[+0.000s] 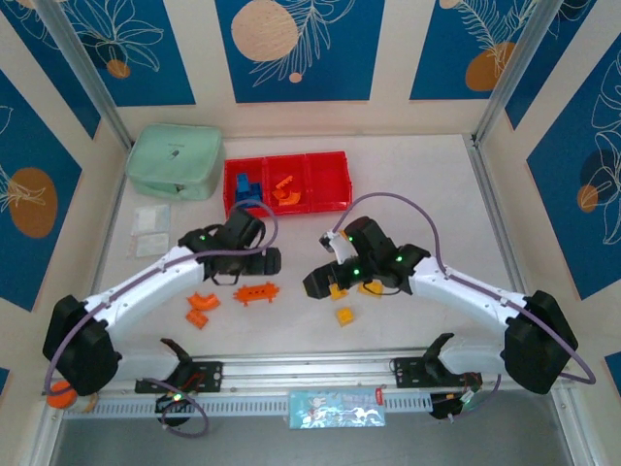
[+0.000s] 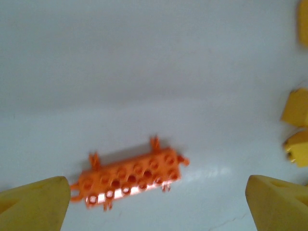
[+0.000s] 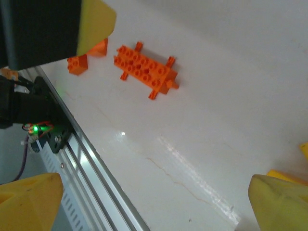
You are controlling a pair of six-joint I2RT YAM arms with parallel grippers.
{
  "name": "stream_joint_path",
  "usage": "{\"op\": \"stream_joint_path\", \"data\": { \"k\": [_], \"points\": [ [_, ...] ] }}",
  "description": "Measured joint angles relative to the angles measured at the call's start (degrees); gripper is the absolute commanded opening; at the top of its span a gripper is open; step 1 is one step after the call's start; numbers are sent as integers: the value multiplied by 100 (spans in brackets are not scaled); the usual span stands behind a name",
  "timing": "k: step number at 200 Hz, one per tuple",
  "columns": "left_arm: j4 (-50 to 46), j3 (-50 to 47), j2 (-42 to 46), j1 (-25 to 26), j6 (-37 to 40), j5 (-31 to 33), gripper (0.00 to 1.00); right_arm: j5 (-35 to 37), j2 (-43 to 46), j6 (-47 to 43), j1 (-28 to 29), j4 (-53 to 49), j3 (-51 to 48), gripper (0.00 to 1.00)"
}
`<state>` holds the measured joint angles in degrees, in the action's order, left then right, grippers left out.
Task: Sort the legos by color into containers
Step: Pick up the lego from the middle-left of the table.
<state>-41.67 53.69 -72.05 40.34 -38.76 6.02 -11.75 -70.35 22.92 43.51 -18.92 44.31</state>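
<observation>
While both arms lean in over the white table (image 1: 417, 184), the left gripper (image 2: 154, 204) stands wide open and holds nothing, its yellow fingertips (image 2: 33, 202) far apart. A long orange brick (image 2: 130, 175) with side pegs lies flat on the table under the gap. Its near end sits just beside the fingertip at the left of the wrist view; whether they touch I cannot tell. The right gripper (image 3: 154, 202) is likewise spread wide and grips nothing, with bare table between its fingertips (image 3: 281, 202). From above, two small orange bricks (image 1: 202, 306) lie left of the long one, near the front edge. Three yellow bricks (image 1: 344, 316) lie loose near the right gripper, one of them apart and closer to the front rail. The red containers (image 1: 328, 181) sit in a row at the far side, well apart from both grippers. Blue legos (image 1: 243, 184) are in the left bin and orange legos (image 1: 284, 191) in the middle one. A mint green pouch (image 1: 175, 160) lies just left of the bins, with clear packets (image 1: 150, 228) in front of it.
</observation>
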Motion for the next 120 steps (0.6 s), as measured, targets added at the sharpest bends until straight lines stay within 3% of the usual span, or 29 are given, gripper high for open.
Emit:
{"op": "stream_joint_path", "data": {
  "k": [51,120],
  "points": [
    [-81,-459,-155,339,-640,155,99,111,-223,114,66,284,-138,99],
    [63,-313,-1167,382,-275,267,99,260,-225,111,63,365,-186,99]
  ]
}}
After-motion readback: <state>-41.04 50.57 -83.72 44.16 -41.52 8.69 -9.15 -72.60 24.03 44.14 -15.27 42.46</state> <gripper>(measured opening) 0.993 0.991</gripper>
